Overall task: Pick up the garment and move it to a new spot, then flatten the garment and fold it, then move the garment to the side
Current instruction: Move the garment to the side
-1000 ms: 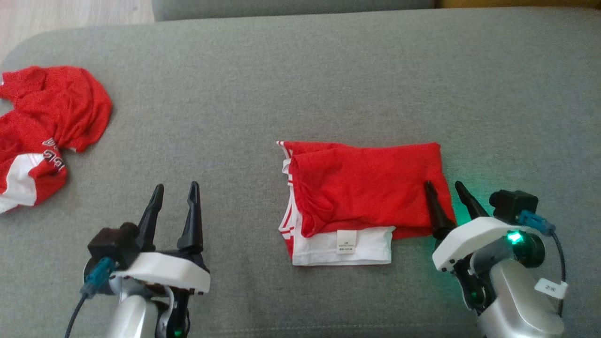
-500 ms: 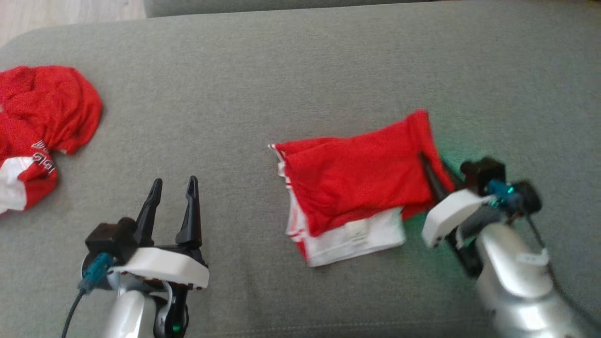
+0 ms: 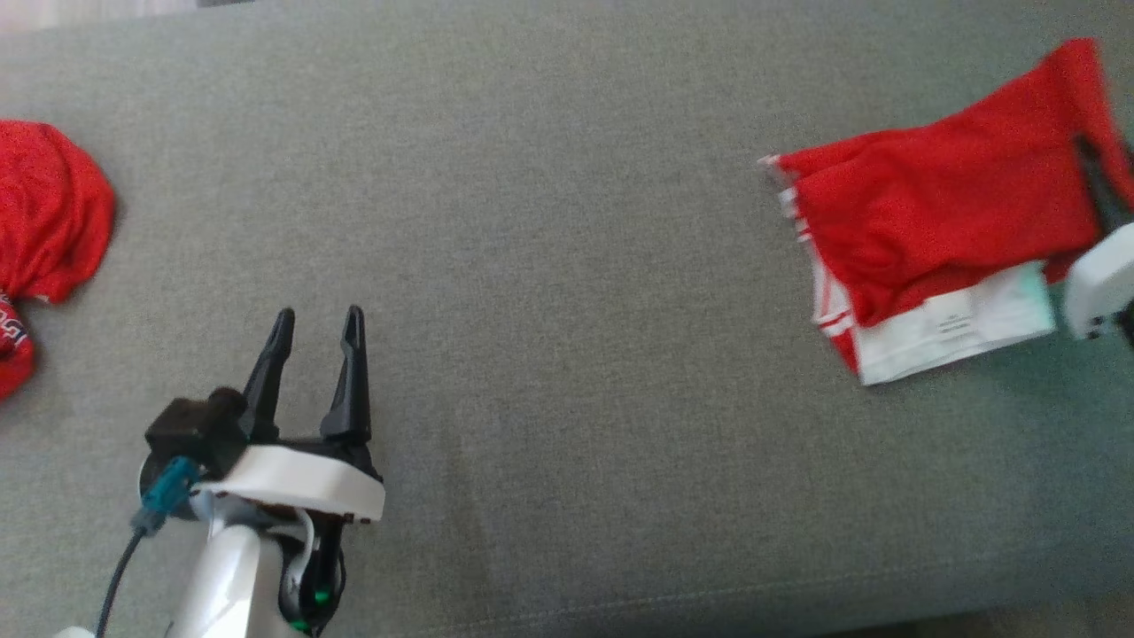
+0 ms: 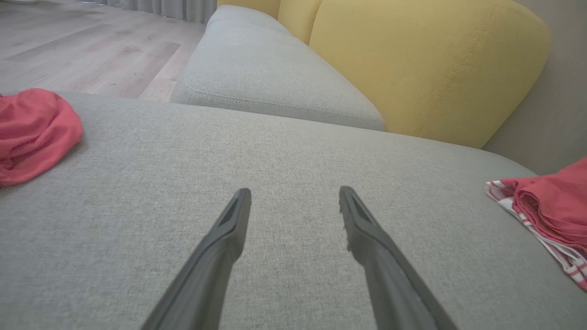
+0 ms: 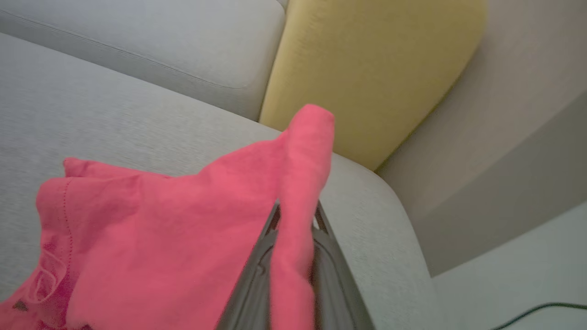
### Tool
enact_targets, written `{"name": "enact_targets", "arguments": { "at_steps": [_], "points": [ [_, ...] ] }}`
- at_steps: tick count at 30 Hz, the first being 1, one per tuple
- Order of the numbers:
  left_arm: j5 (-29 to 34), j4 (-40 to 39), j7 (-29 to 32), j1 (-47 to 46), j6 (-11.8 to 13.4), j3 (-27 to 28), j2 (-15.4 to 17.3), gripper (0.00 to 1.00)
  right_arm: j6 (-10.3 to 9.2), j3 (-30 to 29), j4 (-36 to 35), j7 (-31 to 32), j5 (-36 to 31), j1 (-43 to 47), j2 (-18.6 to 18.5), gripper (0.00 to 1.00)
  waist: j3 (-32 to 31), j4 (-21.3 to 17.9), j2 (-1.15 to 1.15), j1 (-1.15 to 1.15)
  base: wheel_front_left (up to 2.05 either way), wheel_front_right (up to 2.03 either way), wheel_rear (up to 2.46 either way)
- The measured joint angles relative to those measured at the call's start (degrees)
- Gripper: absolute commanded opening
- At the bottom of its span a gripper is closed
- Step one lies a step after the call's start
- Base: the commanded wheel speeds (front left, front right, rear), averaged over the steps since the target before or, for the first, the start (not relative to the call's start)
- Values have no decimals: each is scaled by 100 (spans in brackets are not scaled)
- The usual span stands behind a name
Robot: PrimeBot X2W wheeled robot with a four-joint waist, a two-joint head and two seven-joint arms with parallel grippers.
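The garment (image 3: 930, 221) is a folded red piece with white trim and a white label panel, lying at the far right of the grey seat (image 3: 567, 266). My right gripper (image 3: 1099, 173) is shut on its right edge, which stands lifted. In the right wrist view the fingers (image 5: 296, 215) pinch a ridge of the red cloth (image 5: 160, 220) that rises above the tips. My left gripper (image 3: 314, 323) hovers open over bare seat at the lower left, holding nothing (image 4: 296, 195). The left wrist view catches the garment's striped edge (image 4: 545, 206) at its right.
A second red and white garment (image 3: 44, 221) lies crumpled at the seat's left edge (image 4: 32, 128). A yellow back cushion (image 4: 412, 59) stands behind the seat (image 5: 367, 68). The seat's right end drops away just past the held garment. Wooden floor (image 4: 69, 46) lies beyond the left end.
My right gripper shut on the garment's right edge and pulled it far to the right, lifting that edge. The head camera has shifted too. The left gripper stays open and drifts a little.
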Motion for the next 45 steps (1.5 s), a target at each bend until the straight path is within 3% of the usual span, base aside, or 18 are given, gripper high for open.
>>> {"name": "enact_targets", "arguments": {
  "at_steps": [6, 11, 13, 20, 30, 40, 45],
  "points": [
    [46, -23, 0, -88, -36, 45, 0, 100, 0, -770, 152, 259, -261, -85, -7, 0, 180, -46, 0, 0, 0, 0, 0],
    [46, -15, 0, -154, -96, 65, -1, 100, 0, -1184, 171, 364, -548, -88, 233, 0, 276, -16, 0, 0, 0, 0, 0],
    [46, -12, 0, -166, -130, 78, -1, 100, 0, -1284, 137, 382, -622, -87, 354, 100, 285, -1, 0, 0, 0, 0, 0],
    [43, 69, 0, -166, -131, 143, -1, 100, 0, -1523, -178, 441, -670, -77, 573, 100, 198, 29, 0, 0, 0, 0, 0],
    [-96, 112, 0, -136, -12, 100, -3, 100, 0, -1121, -851, 299, -387, -12, 1227, 100, -349, 148, 0, 0, 0, 0, 0],
    [-271, 55, 0, 323, 182, 96, -1, 100, 0, -742, -1198, -79, 88, 1050, 2157, 100, -1128, 407, 0, 0, 0, 0, 0],
    [-244, 33, 0, 570, 224, -16, 2, 100, 0, -806, -1301, -354, 71, 1727, 2393, 100, -1430, 584, 0, -1, 0, 0, 0]
  ]
}}
